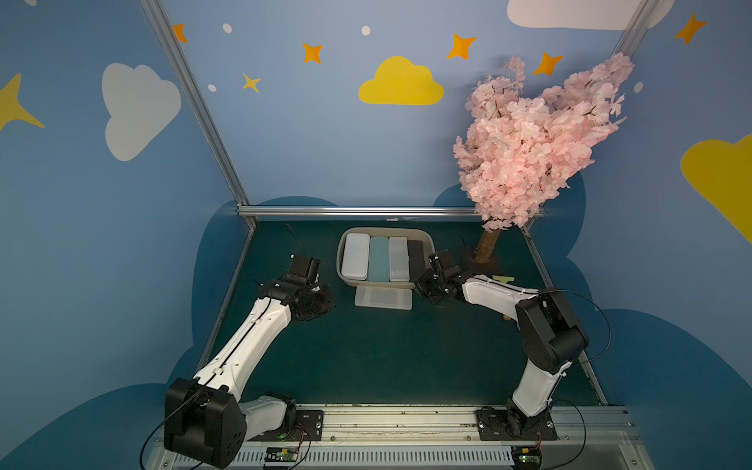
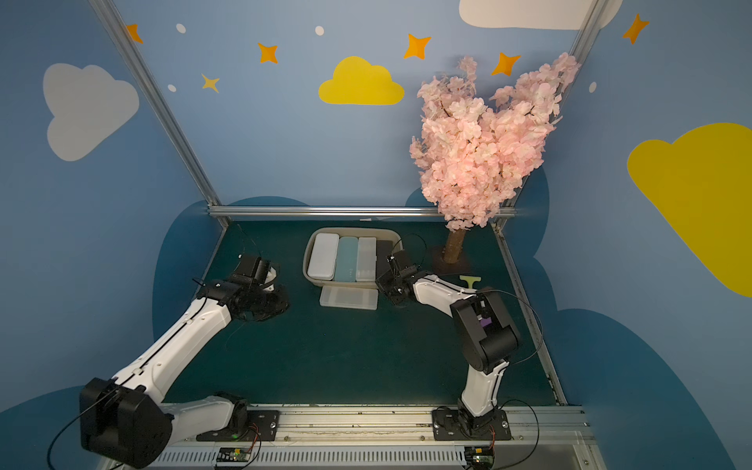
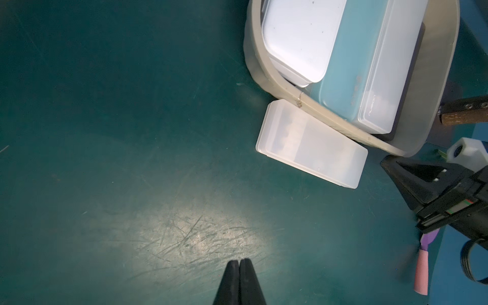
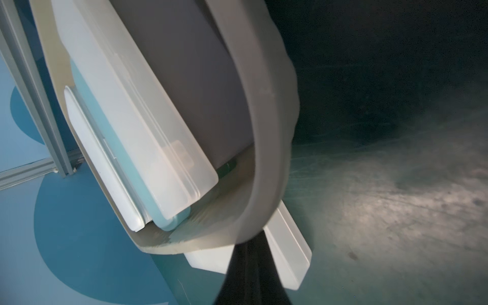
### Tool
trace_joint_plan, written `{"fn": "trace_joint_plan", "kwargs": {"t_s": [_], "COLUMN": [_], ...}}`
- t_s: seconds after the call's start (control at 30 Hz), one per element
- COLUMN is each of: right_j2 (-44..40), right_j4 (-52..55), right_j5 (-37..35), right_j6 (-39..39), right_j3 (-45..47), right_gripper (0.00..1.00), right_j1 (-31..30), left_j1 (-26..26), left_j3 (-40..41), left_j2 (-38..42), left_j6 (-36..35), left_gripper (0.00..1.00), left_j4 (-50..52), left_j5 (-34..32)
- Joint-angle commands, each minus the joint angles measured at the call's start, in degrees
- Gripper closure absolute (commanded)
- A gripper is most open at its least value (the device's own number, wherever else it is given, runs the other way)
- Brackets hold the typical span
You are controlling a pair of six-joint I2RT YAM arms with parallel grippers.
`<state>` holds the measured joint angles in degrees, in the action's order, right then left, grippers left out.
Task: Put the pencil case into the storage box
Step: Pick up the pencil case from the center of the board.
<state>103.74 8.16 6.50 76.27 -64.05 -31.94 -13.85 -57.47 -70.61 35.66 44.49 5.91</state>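
The storage box (image 1: 339, 260) (image 2: 306, 260) (image 3: 435, 79) (image 4: 269, 132) sits on the green desk, mid-width and toward its far edge. It is already packed side by side with a white case (image 1: 355, 256), a blue case (image 1: 379, 258), a frosted case (image 1: 398, 258) and a dark case (image 1: 417, 256). The pencil case (image 1: 383, 298) (image 2: 348, 298) (image 3: 311, 144) (image 4: 287, 253) – clear, frosted plastic – lies flat on the desk outside the box, crosswise along its near wall, one long edge tucked just under the flared rim. The left gripper (image 3: 239, 264) hangs over bare desk to the left of the box, fingers pressed together on nothing. The right gripper (image 4: 257, 237) is clenched too and empty – its tips sit at the box's near right corner, whether touching the rim I cannot tell.
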Motion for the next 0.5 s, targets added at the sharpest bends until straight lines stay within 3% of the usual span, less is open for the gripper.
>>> {"fn": "trace_joint_plan", "kwargs": {"t_s": [0.0, 0.47], "right_j2": [0.6, 6.9], "right_j4": [0.9, -0.7], "right_j5": [-3.8, -5.2], "right_j6": [2.6, 4.5], "right_j3": [-0.7, -1.3], "right_gripper": [1.00, 1.00], "right_j1": [-1.0, -2.2], "left_j1": [0.8, 2.9], "left_j3": [0.2, 1.1], "left_j2": [1.4, 3.1], "left_j6": [-1.4, -2.9], "left_gripper": [0.91, 0.90], "left_j4": [1.9, 2.7], "left_j5": [0.9, 1.6]}}
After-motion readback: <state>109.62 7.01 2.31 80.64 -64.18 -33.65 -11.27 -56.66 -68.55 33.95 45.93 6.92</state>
